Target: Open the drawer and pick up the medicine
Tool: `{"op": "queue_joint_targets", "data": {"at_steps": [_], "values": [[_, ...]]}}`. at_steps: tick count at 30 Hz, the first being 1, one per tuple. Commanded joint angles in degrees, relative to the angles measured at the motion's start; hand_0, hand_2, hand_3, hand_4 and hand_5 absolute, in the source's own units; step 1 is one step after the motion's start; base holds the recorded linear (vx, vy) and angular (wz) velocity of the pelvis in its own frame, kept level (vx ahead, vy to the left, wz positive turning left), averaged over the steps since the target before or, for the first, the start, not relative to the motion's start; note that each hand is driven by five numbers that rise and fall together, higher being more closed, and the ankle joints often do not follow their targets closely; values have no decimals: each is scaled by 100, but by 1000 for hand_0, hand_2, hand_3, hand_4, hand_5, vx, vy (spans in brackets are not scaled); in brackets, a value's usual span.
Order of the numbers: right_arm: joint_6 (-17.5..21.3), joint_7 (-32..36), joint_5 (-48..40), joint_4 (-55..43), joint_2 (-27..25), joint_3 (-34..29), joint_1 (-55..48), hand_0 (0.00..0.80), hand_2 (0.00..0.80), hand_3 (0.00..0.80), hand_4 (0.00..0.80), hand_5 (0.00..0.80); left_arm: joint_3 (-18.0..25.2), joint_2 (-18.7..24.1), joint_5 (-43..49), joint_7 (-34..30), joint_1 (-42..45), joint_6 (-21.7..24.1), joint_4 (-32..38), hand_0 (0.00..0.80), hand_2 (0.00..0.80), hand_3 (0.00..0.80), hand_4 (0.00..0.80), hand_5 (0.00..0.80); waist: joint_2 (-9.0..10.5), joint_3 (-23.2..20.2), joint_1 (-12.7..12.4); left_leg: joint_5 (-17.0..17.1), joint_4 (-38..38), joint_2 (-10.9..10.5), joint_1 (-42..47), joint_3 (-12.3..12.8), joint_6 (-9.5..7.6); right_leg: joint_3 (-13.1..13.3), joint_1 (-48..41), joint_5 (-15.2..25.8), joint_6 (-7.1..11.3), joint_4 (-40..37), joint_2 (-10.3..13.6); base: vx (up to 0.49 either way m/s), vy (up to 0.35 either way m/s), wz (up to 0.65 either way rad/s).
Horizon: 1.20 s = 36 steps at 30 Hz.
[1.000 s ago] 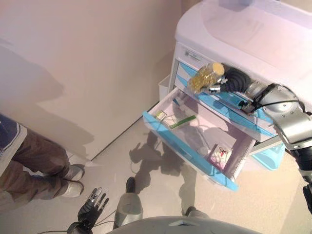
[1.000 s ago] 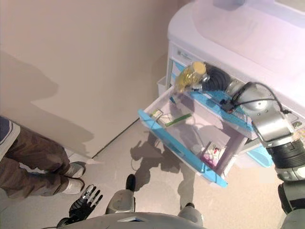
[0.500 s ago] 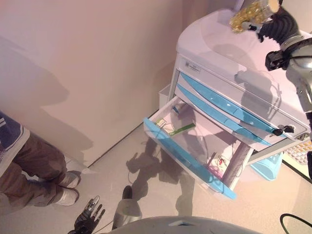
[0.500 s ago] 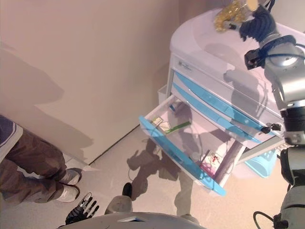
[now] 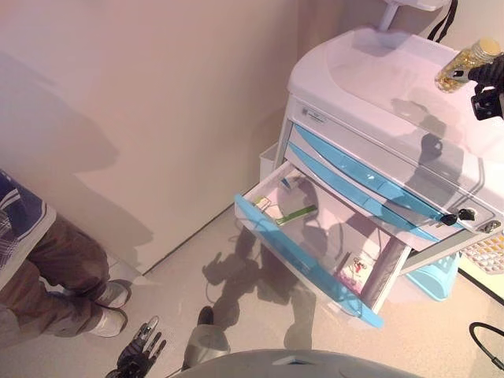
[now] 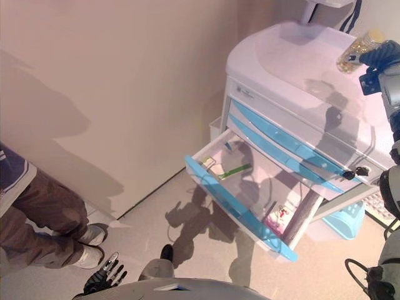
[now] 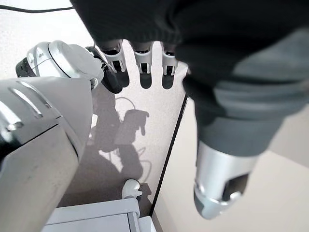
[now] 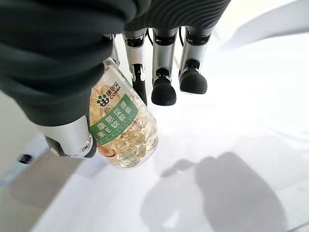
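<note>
I have the bottle [image 8: 123, 128] of yellow capsules clamped in the right hand [image 6: 382, 57], held over the cabinet [image 5: 378, 79] top at about 2 o'clock in the head view — so the pick-up step looks done. The drawer [image 5: 315, 236] hangs open at 5 o'clock with packets left inside. Next I judge it calls for a steady hold, or a gentle set-down on the top. A second ago the bottle was down in front of the drawer fronts; it has since risen and swung out over the top. Left hand [image 5: 140, 351] idles low at 7 o'clock, fingers loose — a person [image 5: 47, 268] stands at 8 o'clock
</note>
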<state>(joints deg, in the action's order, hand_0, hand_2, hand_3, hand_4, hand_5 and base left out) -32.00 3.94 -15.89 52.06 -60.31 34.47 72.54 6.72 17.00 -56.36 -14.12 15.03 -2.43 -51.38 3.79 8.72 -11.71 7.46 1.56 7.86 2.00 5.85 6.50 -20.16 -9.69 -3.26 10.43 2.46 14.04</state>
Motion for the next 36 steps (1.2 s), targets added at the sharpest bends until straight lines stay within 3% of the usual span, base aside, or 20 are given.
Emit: {"op": "queue_joint_targets", "data": {"at_steps": [1,8,18,19,20,26,36], "values": [[191,313,710,309,-355,466,773,800,800,800,800,800,-241,378,-73,17,-186,-34,-53,0,0,0,0,0,66,-123,-277,-696,-300,155,390,-192,-129,-151,356,369,-275,282,145,9,-12,3],[452,563,1304,1100,-215,286,381,800,800,800,800,800,-290,418,-37,-52,-217,-34,-172,0,0,0,0,0,-13,-96,-380,-668,-298,155,341,-274,-133,-227,376,344,-278,322,170,3,-5,3],[457,660,1731,1475,-44,-30,-199,800,800,800,800,800,-275,450,25,-164,-228,-44,-194,0,0,0,0,0,-147,-4,-468,-629,-310,142,250,-393,-136,-265,468,298,-292,420,196,0,0,0],[428,435,1628,1508,-34,-84,-259,734,734,734,734,734,-274,438,47,-185,-224,-39,-193,0,0,0,0,0,-159,3,-473,-628,-311,146,251,-397,-134,-267,470,293,-291,432,197,0,0,0],[428,301,1623,1523,-32,-168,-311,0,0,0,0,0,-287,435,44,-208,-212,-28,-194,0,0,0,0,0,-170,10,-475,-628,-308,148,255,-399,-134,-269,466,290,-294,434,194,0,0,0],[619,-155,1531,1415,-1,-272,-292,0,0,0,0,0,-315,444,66,-256,-172,-31,-169,0,0,0,0,0,-200,2,-468,-629,-300,145,285,-388,-134,-245,457,296,-289,438,190,4,3,2],[794,-1365,1000,166,-357,-15,280,0,0,0,0,0,-328,434,-12,-313,-52,14,66,0,0,0,0,0,-134,-91,-287,-668,-327,172,367,-176,-124,-131,415,343,-266,371,160,2,1,-1]]}}
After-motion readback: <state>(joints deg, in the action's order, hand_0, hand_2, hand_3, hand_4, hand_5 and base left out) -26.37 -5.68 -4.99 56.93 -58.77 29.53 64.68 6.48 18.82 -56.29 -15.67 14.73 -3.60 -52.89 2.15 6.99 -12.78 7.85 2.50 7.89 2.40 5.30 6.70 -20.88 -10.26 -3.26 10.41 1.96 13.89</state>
